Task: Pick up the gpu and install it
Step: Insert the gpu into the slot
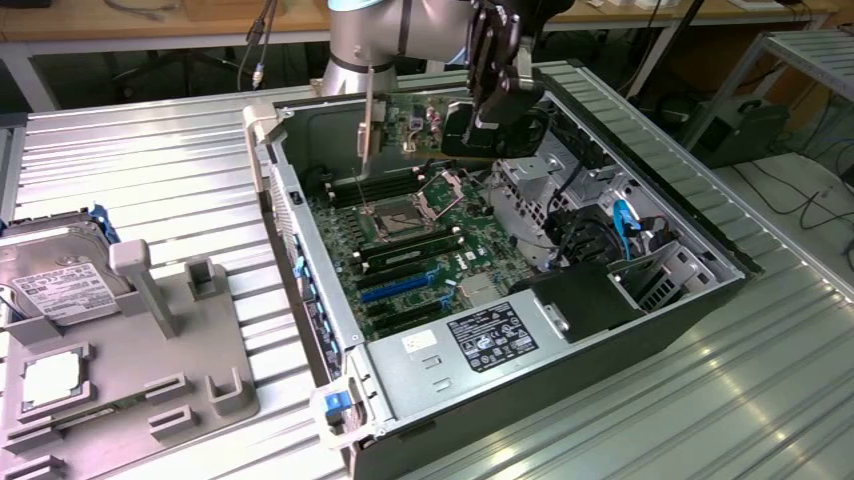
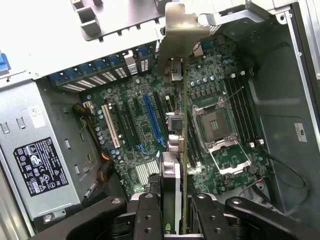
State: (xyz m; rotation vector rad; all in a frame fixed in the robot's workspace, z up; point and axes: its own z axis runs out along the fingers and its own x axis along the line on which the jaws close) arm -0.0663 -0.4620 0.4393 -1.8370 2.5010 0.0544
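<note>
Nearest in the exterior view, at its left, a grey moulded plastic holder tray carries a boxy silver hard drive with a white label and a small square silver processor chip. Beyond it lies the open black and silver computer case. Its green motherboard is exposed, and the long blue expansion slot has nothing in it. At the far end, the black two-fingered gripper is clamped on the gpu, a thin flat green circuit card with a long narrow silver bracket. The card hangs on edge in the air above the processor socket. I judge the pick-up done and the install not: the card touches no slot.
</note>
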